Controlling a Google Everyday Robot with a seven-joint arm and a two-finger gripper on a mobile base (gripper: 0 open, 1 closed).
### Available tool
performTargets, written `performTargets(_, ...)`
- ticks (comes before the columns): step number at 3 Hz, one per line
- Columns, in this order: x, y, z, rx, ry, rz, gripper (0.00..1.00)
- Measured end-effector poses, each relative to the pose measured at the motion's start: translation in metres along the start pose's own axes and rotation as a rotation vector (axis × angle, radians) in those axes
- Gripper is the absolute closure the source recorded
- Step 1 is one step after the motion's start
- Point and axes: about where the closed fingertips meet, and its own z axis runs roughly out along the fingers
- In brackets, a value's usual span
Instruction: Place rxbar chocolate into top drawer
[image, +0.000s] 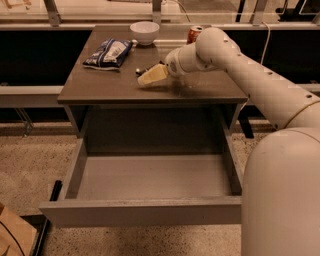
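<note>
One gripper (152, 76) is being held low over the table (100, 87), near the middle of the brown top and slightly towards its front, with its pale tip being pointed leftwards and down to the surface. Whether it is released or clenched cannot be told. It is being carried by one white arm (250, 75), which is being stretched in from the right side.

One rxbar chocolate (140, 71) is being seen only as a small dark sliver on the table top, just beside the tip of the gripper on its left; most of it is being hidden, and whether it is being touched cannot be told.

One top drawer (145, 212) is being shown pulled well out below the table top, its grey inside being turned open towards the camera and its plain front panel being presented nearest.

Three other things are being carried by the table: one blue-and-white bag (109, 53) lying at the left rear, one white bowl (144, 32) standing upright at the back edge, and one red can (193, 34) standing at the back right, partly being covered by the arm
</note>
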Motion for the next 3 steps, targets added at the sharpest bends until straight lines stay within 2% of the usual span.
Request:
performTargets(1,-0.0001,0.0001,0.0000,0.000,0.000,0.000,0.00)
performTargets(2,-0.0010,0.0016,0.0047,-0.020,-0.011,0.031,0.03)
performTargets(3,0.0001,0.0009,0.0087,-0.032,-0.015,0.051,0.25)
